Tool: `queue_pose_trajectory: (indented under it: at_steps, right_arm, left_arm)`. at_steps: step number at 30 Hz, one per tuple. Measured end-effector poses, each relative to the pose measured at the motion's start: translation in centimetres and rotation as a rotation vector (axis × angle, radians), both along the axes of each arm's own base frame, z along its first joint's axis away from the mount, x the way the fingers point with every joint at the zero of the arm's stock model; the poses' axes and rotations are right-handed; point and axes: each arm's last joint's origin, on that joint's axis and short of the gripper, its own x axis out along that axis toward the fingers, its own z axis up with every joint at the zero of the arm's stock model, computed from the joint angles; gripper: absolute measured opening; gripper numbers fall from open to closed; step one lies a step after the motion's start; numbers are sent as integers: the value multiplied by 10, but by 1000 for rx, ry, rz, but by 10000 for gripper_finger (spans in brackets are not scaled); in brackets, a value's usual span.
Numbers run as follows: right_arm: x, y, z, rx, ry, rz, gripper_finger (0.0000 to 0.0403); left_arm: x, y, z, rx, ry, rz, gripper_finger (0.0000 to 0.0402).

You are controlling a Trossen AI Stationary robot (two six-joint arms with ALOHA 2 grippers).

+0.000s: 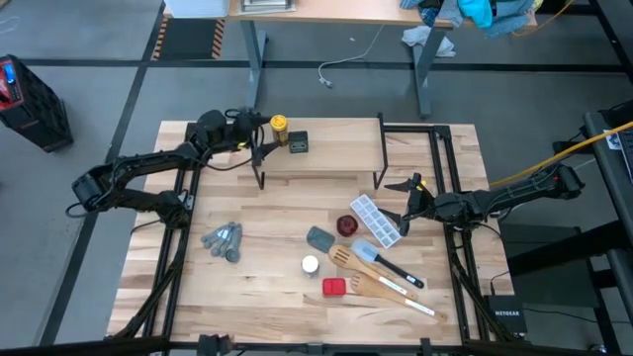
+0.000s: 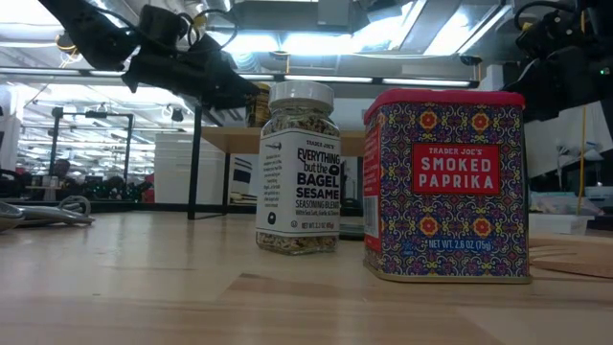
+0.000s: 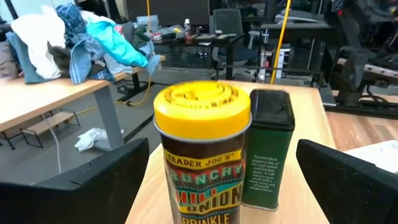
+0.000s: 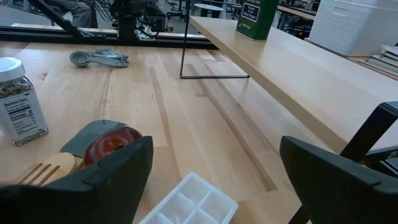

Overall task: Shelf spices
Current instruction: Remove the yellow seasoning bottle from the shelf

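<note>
Nearest me on the bench (image 1: pixel 267 297), the red square tin (image 1: pixel 333 287) sits by the front edge, beside the wooden utensils (image 1: pixel 371 285). Just behind it stands the white-capped jar (image 1: pixel 311 264); in the low view jar (image 2: pixel 299 171) and tin (image 2: pixel 446 182) stand upright, side by side, not touching. I note the grey measuring spoons (image 1: pixel 224 240) lying off to the left side of the bench.

Mid-bench: small dark red dish (image 1: pixel 345 225) next to a white ice-cube tray (image 1: pixel 377 220). The right pincer (image 1: pixel 406 206) hovers just beyond the tray, near the shelf's right legs. Its fingers (image 4: pixel 112 171) stand wide apart and grip nothing; the dish (image 4: pixel 112 144) and tray (image 4: pixel 189 200) lie below them.

Far side: the shelf (image 1: pixel 341 148) runs across the back of the bench. On its left end the yellow-lidded amber jar (image 1: pixel 280 129) and the dark square tin (image 1: pixel 298 143) stand upright, just beside each other. The left pincer (image 1: pixel 255 127) is at the shelf's left end, right by the amber jar. In its wrist view the fingers (image 3: pixel 106 177) are spread wide on either side of the jar (image 3: pixel 202 155), not touching it; the dark tin (image 3: pixel 268 149) stands just beyond.
</note>
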Motion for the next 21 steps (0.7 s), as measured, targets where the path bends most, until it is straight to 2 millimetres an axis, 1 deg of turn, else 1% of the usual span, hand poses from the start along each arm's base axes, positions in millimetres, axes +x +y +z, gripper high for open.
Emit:
queue_pose_trajectory:
  at_steps: [6, 11, 16, 21]
  right_arm:
    - [0, 0, 0, 0, 0, 0, 356]
    - [0, 0, 0, 0, 0, 0, 356]
    - [0, 0, 0, 0, -1, 0, 356]
    - [0, 0, 0, 0, 0, 0, 356]
  left_arm:
    - [8, -1, -8, -41, 16, 63, 400]
    - [7, 0, -8, -51, 11, 105, 400]
    - [7, 1, -7, -34, 15, 129, 400]
    - [7, 1, -6, 22, 29, 116, 400]
